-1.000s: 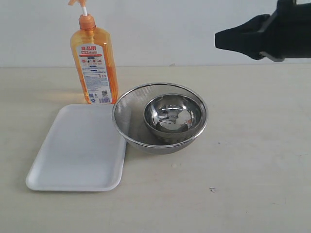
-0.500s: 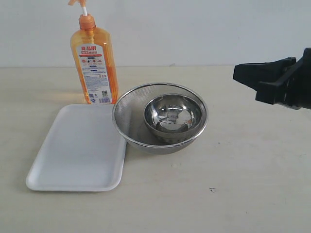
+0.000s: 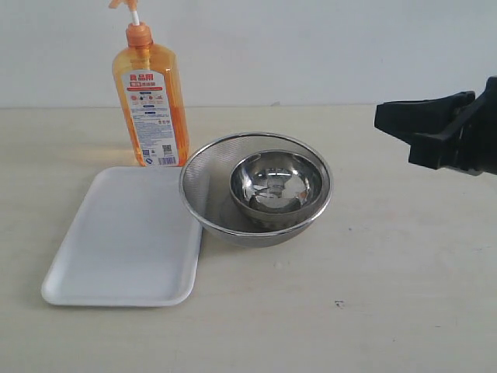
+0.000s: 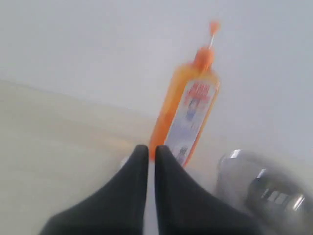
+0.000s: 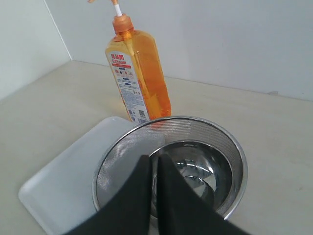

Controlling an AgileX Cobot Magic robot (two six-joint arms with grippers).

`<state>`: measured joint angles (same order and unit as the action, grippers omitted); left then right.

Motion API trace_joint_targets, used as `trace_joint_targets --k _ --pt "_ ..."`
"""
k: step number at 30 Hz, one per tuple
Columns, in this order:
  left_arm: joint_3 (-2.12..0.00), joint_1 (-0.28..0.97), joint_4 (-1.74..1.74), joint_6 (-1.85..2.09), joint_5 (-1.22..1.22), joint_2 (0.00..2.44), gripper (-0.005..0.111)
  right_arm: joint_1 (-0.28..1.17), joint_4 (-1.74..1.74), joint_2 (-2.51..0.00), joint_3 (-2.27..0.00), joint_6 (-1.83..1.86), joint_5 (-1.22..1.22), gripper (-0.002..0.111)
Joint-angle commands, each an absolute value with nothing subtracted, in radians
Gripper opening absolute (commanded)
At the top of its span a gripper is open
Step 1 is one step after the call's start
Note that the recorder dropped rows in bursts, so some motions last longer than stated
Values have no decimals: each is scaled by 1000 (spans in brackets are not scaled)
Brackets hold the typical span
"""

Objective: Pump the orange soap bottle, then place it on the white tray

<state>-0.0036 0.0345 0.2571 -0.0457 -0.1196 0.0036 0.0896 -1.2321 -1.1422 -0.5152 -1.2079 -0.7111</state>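
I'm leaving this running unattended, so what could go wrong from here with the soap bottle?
The orange soap bottle is tall and narrow, so pressing down on it off-centre could tip it. The mesh strainer crowds one edge of the white tray, so the bottle might bump it when set down.

Orange soap bottle (image 3: 151, 109) is showing glossy translucent plastic, and its label is looking like printed paper or film. White tray (image 3: 124, 241) is reading as smooth matt plastic. Strainer (image 3: 203, 186) is showing fine steel mesh. Inner bowl (image 3: 276, 186) is gleaming as mirror-polished metal. Table (image 3: 388, 272) is looking matt and faintly wood-grained.
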Motion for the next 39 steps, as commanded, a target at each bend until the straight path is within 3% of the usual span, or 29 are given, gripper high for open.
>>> trace_joint_targets --k 1,6,13,24,31,36,39 --pt "0 31 565 -191 140 0 5 91 -1251 -1137 -509 -1196 -707 0" --pt "-96 33 447 -165 -16 0 5 91 -1254 -1137 -509 -1196 -707 0" --pt "-225 33 411 -112 -10 69 5 91 -1254 -1137 -509 -1196 -707 0" --pt "-677 33 338 188 -13 728 5 91 -1315 -1137 -509 -1239 -711 0" --pt "-685 33 316 201 170 919 5 91 -1318 -1139 -509 -1239 -684 0" --pt "-785 33 67 203 213 1288 5 91 -1314 -1139 -509 -1247 -689 0" --pt "-875 -28 -23 36 330 1452 5 91 -1318 -1139 -509 -1245 -683 0"
